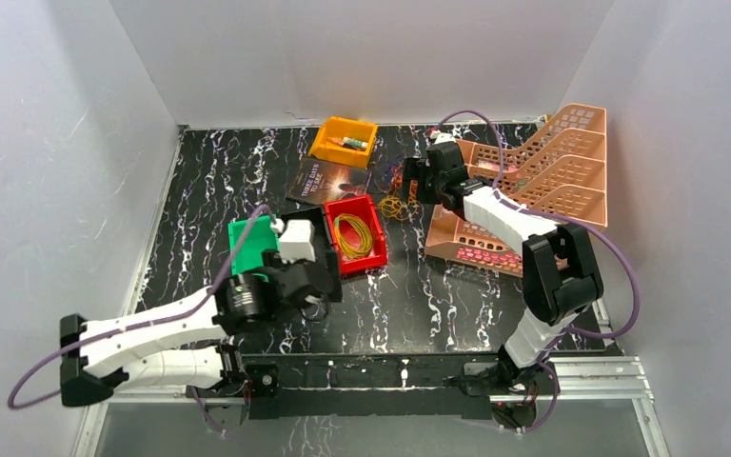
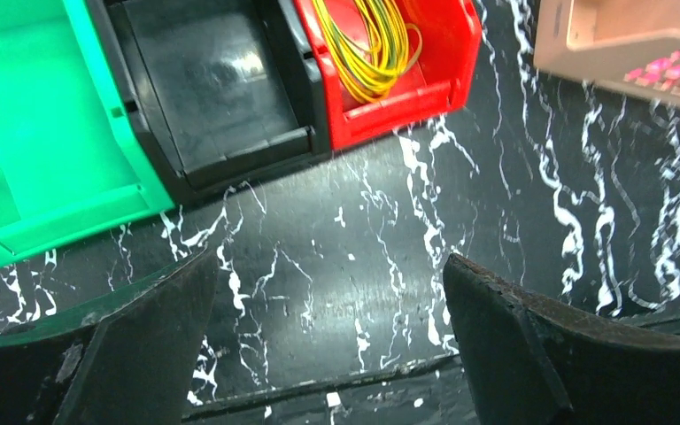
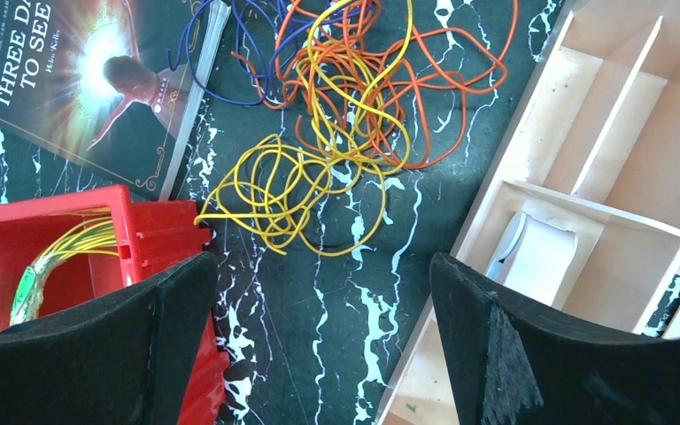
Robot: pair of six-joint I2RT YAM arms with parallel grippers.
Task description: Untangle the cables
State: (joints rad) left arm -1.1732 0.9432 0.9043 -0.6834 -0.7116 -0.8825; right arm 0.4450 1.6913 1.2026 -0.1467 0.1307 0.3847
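Note:
The cables lie in a loose tangle on the black marbled table: yellow loops, orange loops and dark blue loops. In the top view the tangle sits between the red bin and the peach trays. My right gripper is open and empty, hovering just short of the tangle; it also shows in the top view. My left gripper is open and empty over bare table in front of the bins, seen from above. A separate yellow wire coil lies in the red bin.
A green bin and a black bin stand left of the red bin. A book lies left of the tangle. An orange bin is at the back. Peach stacked trays stand to the right, close to my right finger.

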